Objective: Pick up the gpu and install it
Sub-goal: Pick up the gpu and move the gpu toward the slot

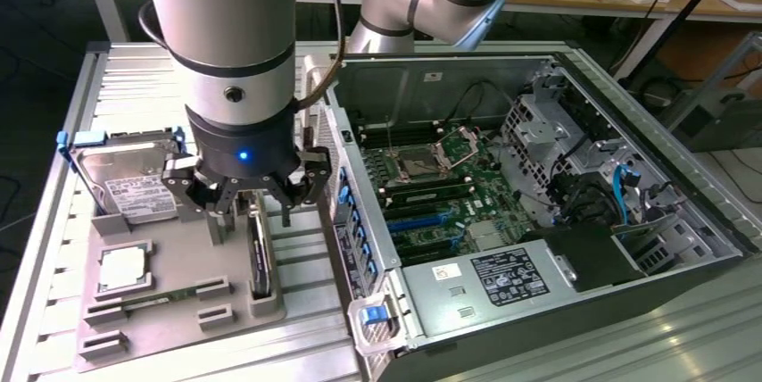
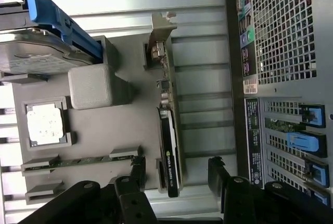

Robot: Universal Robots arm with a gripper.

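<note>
Tool (image 1: 252,215) fingers apart, just above gpu (image 1: 262,261) standing on edge in grey tray (image 1: 178,253).

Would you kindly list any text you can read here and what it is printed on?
No text reads clearly.
Label on the hard drive: too small.
Label on the power supply: too small.
Lettering on the gpu edge: blurred.
Stickers on the case rear: blurred.
</note>
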